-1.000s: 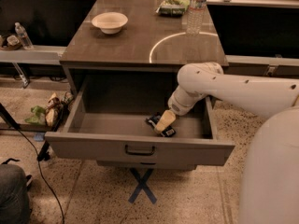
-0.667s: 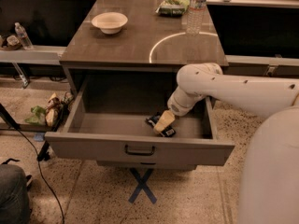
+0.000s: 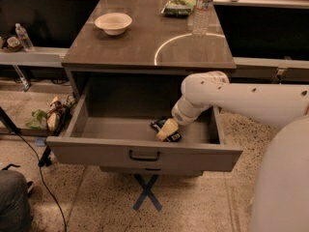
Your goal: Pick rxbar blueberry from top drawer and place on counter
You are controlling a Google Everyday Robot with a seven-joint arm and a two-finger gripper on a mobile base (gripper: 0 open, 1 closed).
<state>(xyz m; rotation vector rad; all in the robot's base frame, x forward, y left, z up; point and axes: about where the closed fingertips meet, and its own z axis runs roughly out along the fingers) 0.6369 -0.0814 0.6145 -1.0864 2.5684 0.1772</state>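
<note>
The top drawer [image 3: 145, 151] is pulled wide open below the counter [image 3: 140, 45], which bears a thin white curved line. The rxbar blueberry [image 3: 158, 125], a dark flat bar, lies on the drawer floor near the front, right of centre. My gripper [image 3: 165, 131] reaches down into the drawer from the right and sits right on the bar, partly covering it.
On the counter stand a white bowl [image 3: 113, 22], a clear water bottle [image 3: 203, 6] and a green snack bag [image 3: 178, 5]. A blue tape X [image 3: 146, 192] marks the floor in front. Clutter [image 3: 50, 115] and a cable lie on the floor at left.
</note>
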